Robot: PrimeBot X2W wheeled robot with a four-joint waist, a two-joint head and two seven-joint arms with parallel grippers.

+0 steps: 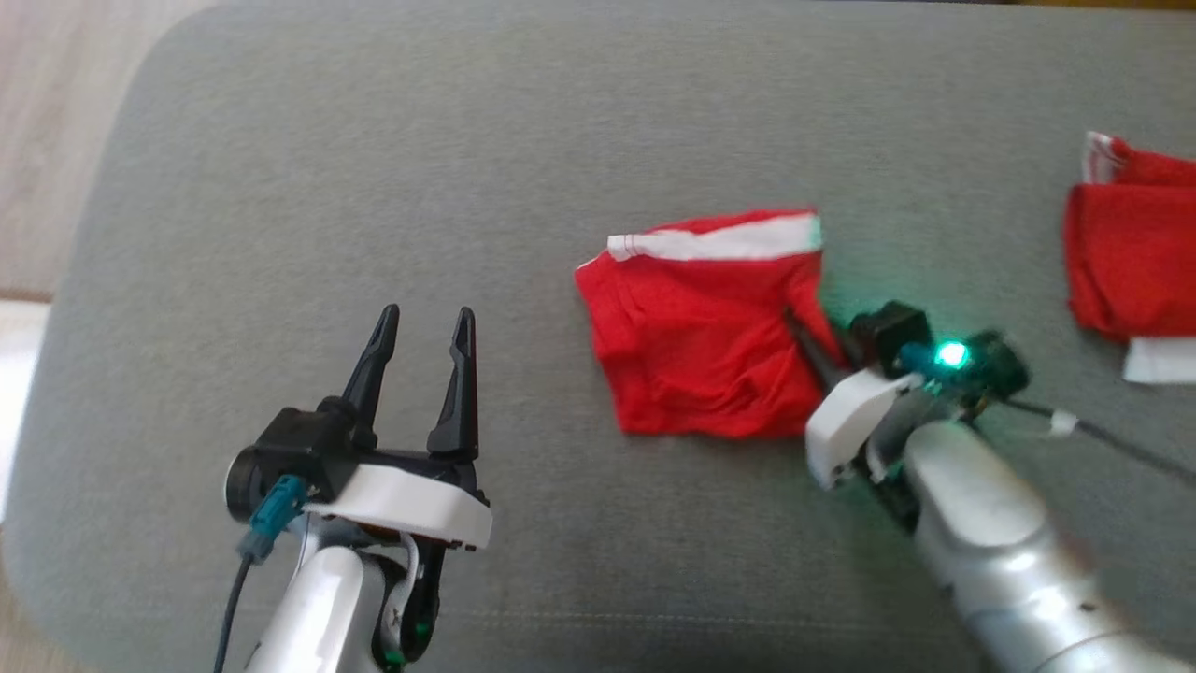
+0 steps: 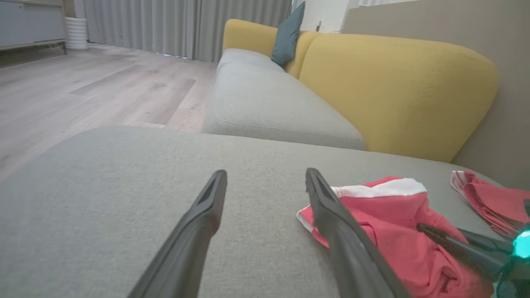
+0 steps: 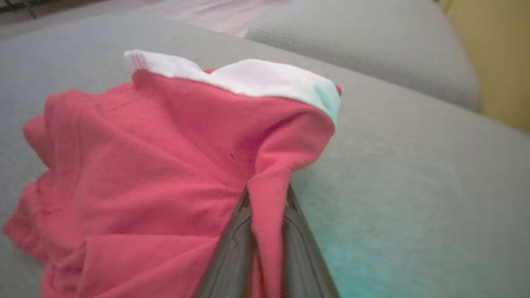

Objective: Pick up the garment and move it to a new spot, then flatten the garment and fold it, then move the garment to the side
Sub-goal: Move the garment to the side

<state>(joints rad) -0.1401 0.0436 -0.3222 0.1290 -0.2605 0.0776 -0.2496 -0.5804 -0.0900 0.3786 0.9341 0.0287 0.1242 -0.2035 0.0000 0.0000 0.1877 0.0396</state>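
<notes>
So on my end the crumpled red cloth garment with a white band (image 1: 696,336) sits just right of centre in the head view, on the flat grey fabric cushion (image 1: 374,140). My right gripper (image 1: 808,341) is down at its right edge, clamped on a raised fold. The wrist view shows the cloth pinched between both fingers. The left gripper (image 1: 426,318) hovers at lower left with its jaws spread wide and nothing in them, well apart from the garment. Another red and white cloth piece (image 1: 1126,252) lies at the right edge.
</notes>
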